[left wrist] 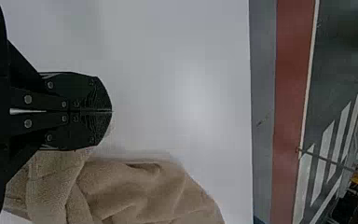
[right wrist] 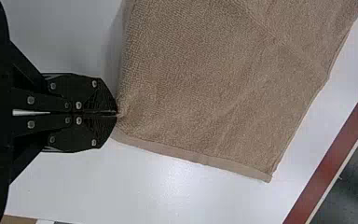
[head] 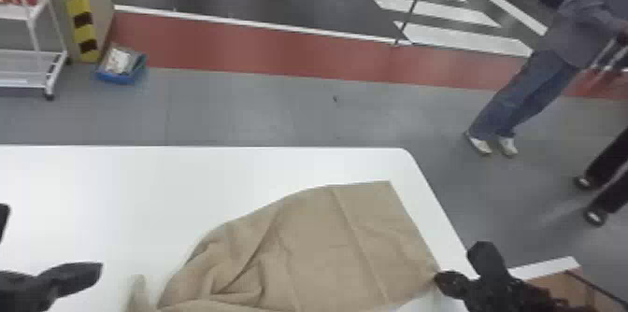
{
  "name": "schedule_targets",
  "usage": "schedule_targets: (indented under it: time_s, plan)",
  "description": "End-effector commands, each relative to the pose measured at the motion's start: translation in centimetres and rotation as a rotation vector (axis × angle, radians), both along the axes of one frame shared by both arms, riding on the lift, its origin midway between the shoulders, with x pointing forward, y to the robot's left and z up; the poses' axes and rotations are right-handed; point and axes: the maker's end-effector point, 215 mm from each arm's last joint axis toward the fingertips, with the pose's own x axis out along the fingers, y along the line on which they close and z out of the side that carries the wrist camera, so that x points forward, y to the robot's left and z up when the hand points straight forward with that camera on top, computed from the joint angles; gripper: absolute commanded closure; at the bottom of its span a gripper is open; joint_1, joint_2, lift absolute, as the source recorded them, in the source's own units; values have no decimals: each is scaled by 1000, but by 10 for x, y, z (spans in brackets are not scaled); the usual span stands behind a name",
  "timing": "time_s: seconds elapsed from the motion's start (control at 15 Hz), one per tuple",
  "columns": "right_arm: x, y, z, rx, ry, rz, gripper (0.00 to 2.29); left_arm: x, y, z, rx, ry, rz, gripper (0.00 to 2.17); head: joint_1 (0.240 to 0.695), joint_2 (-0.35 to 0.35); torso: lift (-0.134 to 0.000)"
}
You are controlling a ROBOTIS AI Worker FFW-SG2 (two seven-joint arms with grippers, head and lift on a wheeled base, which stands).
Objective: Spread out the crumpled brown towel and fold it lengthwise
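And here's my right gripper, fingers (head: 449, 283) clenched on an edge of the brown towel (head: 327, 241), right near the side edge of the white worktop (head: 140, 194)! The cloth lies fairly flat on this side, a seam running across it, then bunches into deep folds toward my left. Over there, my left fingers (head: 77, 276) are pressed together, just beside the rumpled end.

Brown towel (right wrist: 214, 93): rough cloth (table (right wrist: 168, 198) smooth, glossy).
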Motion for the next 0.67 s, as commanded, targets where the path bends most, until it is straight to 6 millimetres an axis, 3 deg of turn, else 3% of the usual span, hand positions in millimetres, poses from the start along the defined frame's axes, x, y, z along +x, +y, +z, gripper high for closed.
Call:
schedule_targets:
  time_s: [0.0, 0.07, 0.33, 0.6]
  plan:
    - [-1, 1, -1, 0, 5, -4, 1592, -13, -15, 3, -38, 38, -12, 589, 695, -350, 0]
    - [-1, 1, -2, -2, 7, -2, 1592, -27, -24, -8, -27, 90, -16, 431, 695, -350, 0]
    - [-6, -1, -9, -12, 17, 3, 1592, -53, -64, -30, 82, 141, -18, 431, 695, -350, 0]
    - [-5, -2, -12, -19, 17, 8, 1595, -33, -93, -23, 119, 71, -22, 323, 695, -350, 0]
